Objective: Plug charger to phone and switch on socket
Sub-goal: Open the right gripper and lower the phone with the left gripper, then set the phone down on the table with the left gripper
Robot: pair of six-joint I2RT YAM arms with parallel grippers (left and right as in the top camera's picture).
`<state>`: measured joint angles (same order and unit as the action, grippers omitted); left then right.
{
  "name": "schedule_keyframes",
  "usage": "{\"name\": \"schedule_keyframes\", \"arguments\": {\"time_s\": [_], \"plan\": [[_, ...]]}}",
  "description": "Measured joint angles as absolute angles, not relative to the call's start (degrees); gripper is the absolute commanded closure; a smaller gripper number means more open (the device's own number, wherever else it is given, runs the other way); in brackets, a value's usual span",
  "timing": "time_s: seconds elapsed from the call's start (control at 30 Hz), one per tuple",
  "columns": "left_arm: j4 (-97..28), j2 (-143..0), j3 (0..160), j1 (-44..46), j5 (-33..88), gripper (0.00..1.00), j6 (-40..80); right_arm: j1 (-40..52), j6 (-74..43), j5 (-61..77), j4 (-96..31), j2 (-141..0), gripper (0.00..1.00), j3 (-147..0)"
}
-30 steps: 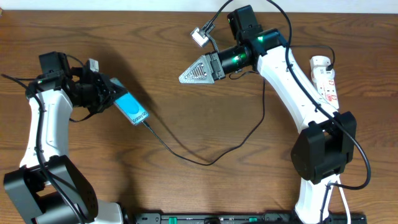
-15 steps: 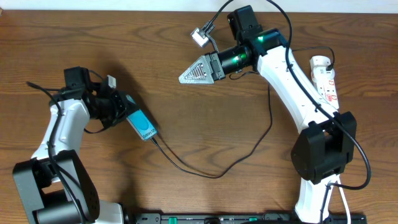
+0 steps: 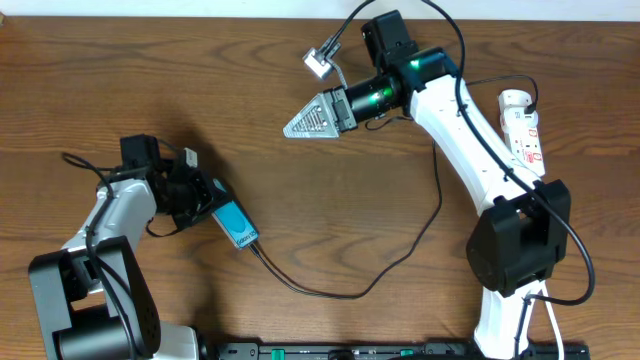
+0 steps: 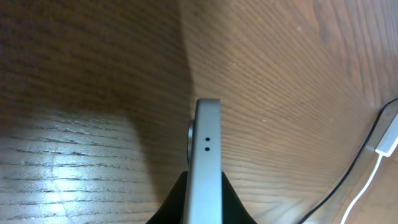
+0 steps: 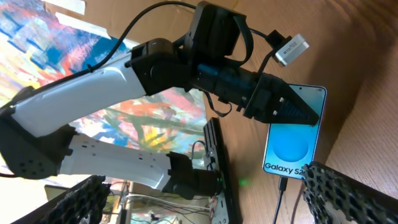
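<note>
Left gripper (image 3: 213, 204) is clamping the phone (image 3: 237, 226) by its upper end, low on the left side of the wooden table (image 3: 150, 80). Phone is lying diagonally in the overhead view, cyan screen facing up, free end pointing toward the lower right. Whether it is touching the wood or hanging just above it cannot be told. Left wrist view is showing the phone edge-on: grey side rail with two small holes, black pads (image 4: 171, 210) pinching it from both faces at the bottom of the frame.

Charger (image 3: 330, 293) is meeting the phone's lower end. Its thin black cable is running from there down and right in a loose curve, then climbing toward the right arm, where it is passing out of sight behind the arm. Right wrist view is showing the cable entering the phone's bottom edge under the "Galaxy" lettering; how deep the tip is sitting is too small to judge.

Right gripper (image 3: 308, 117) is hovering at upper centre, well apart from phone and charger, pointing left. Its fingers (image 5: 348, 193) are standing wide apart with nothing between them.

Socket (image 3: 522, 125) is lying at the far right of the table, partly covered by the right arm, rounded end toward the top. Small red marks are showing on it; switch position cannot be read.
</note>
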<state>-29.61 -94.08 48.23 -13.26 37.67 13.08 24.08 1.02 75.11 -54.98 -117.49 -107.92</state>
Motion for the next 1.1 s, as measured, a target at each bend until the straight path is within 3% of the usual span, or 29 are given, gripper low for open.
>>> {"name": "schedule_keyframes", "arguments": {"time_s": [1.1], "plan": [[-27.4, -94.08, 43.0, -13.26, 35.42, 0.93, 16.1, 24.51, 1.02, 74.52, -55.66, -117.49, 0.01, -107.92]]}}
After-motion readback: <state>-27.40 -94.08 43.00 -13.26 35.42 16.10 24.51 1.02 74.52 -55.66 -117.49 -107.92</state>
